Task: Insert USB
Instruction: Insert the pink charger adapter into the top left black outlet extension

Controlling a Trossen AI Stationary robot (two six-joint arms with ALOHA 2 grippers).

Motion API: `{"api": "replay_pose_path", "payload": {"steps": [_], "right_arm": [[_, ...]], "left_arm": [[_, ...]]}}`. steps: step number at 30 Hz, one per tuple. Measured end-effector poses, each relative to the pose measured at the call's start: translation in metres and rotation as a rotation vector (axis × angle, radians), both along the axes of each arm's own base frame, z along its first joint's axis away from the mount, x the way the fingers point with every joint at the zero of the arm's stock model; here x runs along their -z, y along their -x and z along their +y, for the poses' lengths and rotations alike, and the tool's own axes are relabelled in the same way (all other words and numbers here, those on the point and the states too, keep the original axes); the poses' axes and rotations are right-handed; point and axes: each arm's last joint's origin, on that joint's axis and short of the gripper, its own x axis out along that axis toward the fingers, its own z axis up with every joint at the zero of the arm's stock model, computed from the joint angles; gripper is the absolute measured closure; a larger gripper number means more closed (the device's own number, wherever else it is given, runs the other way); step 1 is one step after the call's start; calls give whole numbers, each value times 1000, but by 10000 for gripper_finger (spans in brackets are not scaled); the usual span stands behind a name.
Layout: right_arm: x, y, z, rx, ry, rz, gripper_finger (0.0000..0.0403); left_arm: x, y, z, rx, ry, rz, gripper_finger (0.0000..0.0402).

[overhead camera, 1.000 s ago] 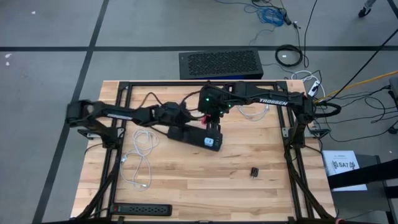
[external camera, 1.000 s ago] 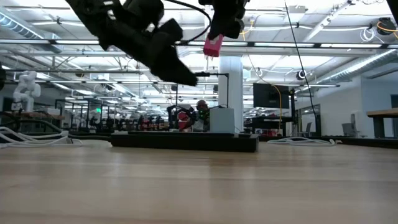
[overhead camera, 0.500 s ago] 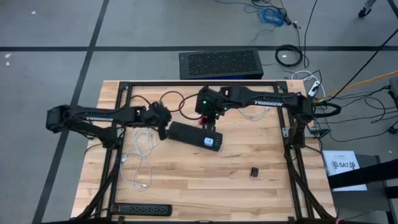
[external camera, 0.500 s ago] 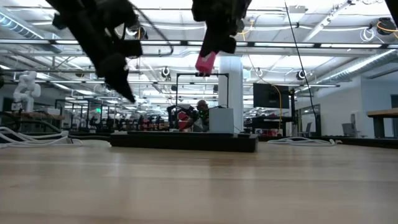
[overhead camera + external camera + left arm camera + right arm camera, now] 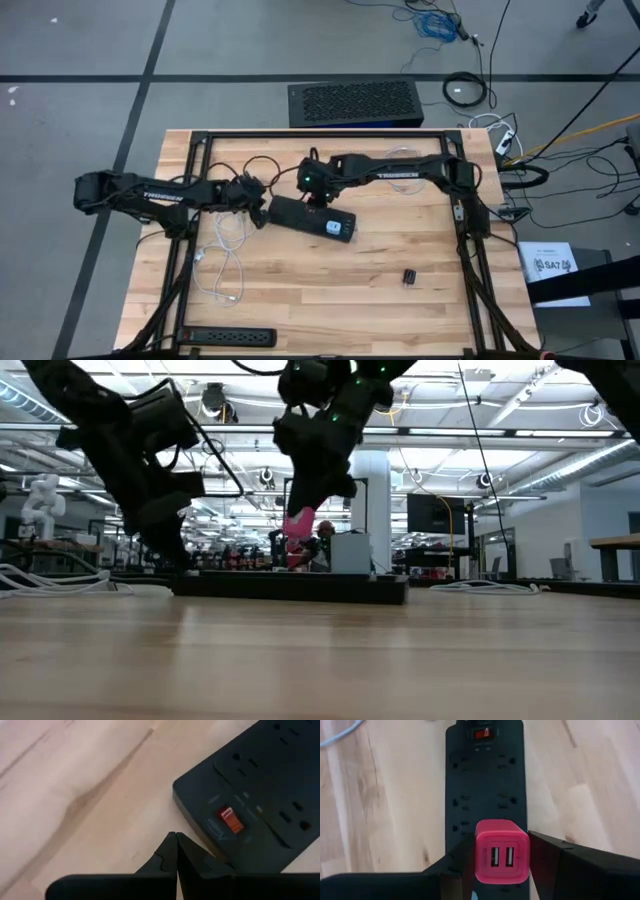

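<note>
Your right tool [image 5: 502, 865] is gripping the pink USB charger [image 5: 502, 851] by its two flanks, jaws pressed onto it about a quarter open, with the charger's two USB ports facing back toward the wrist camera. In the high view that tool [image 5: 312, 186] is hanging over the middle of the black power strip [image 5: 311, 217], and in the low view the charger [image 5: 298, 523] is hovering above the strip [image 5: 290, 588], not yet touching it.

The relation you are working with is this: the strip is lying directly under the charger, and in the right wrist view its long axis is running straight away from the tool, with the outlet rows in line and the red switch [image 5: 481, 733] at the far end. So the charger appears roughly centred across the strip's width; what remains is picking an outlet along that axis and coming straight down. Whether the prongs are squared to the slots, you cannot tell, since the charger's body is hiding them.

Your left tool [image 5: 176, 851] is fully closed on nothing, its tips sitting on the table [image 5: 90, 795] just beside the switch end of the strip, likely to brace it. The left arm is nearer that end, but the right arm is carrying the part and doing the insertion.

The risk, as it looks, is the strip sliding on the smooth wood as you are pressing down.
</note>
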Motion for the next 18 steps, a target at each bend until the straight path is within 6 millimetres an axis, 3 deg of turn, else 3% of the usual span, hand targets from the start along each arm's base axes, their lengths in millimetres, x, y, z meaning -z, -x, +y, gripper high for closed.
{"api": "replay_pose_path", "payload": {"steps": [9, 18], "right_arm": [[26, -11, 0, -20, 37, 28, 287], [27, -10, -1, -54, 124, 56, 287]], "left_arm": [[13, -5, -3, 15, 50, -32, 399], [29, -18, -6, 25, 75, -29, 400]]}}
